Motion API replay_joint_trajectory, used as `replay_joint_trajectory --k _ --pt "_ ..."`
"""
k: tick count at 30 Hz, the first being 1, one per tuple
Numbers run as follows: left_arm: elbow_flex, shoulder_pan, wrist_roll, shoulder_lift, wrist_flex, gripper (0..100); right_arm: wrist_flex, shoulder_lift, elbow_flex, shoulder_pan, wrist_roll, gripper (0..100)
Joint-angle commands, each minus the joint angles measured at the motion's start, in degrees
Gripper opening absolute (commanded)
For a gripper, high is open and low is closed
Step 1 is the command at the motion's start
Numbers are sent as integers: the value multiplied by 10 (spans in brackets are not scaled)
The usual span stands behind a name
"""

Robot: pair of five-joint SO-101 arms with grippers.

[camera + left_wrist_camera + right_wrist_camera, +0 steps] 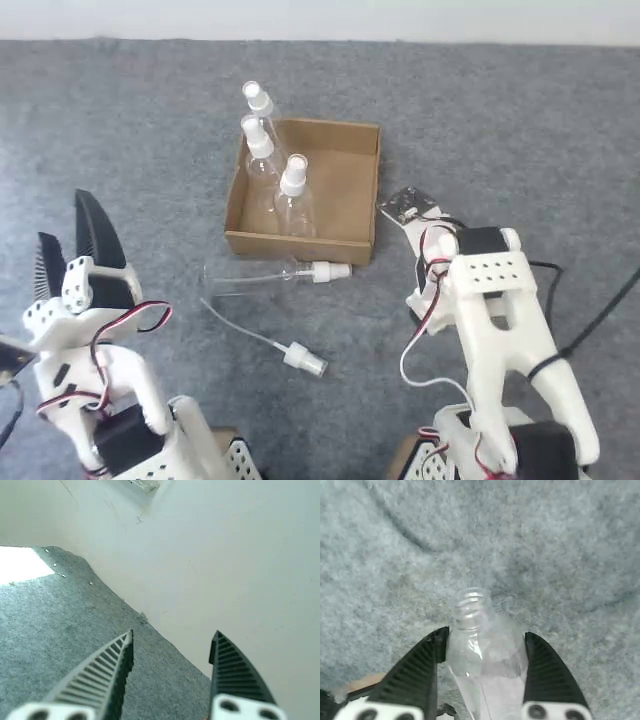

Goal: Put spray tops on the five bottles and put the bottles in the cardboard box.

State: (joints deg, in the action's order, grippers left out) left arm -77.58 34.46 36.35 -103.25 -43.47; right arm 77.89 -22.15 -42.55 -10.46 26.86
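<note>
Bottle point(481, 660) (light, slick, probably thin-walled) is sitting clamped at its shoulder in right gripper point(485, 633); left gripper point(173, 633) is gaping empty.

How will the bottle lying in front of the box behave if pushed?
Likely rolls: the bottle is round and on its side, though the fuzzy mat may slow it. Probably light; it looks clear and empty. A push at its spray top would likely pivot it.
</note>
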Motion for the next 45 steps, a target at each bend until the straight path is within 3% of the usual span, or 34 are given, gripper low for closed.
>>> replay_joint_trajectory --k 1,15,45 --pt "-6 1 2 -6 15 231 13 -56 32 -20 -46 91" --pt "-21 0 2 -6 16 231 -1 -85 27 -67 -169 91" --pt "-29 -25 2 -6 17 231 -123 -314 -142 -59 -204 90"
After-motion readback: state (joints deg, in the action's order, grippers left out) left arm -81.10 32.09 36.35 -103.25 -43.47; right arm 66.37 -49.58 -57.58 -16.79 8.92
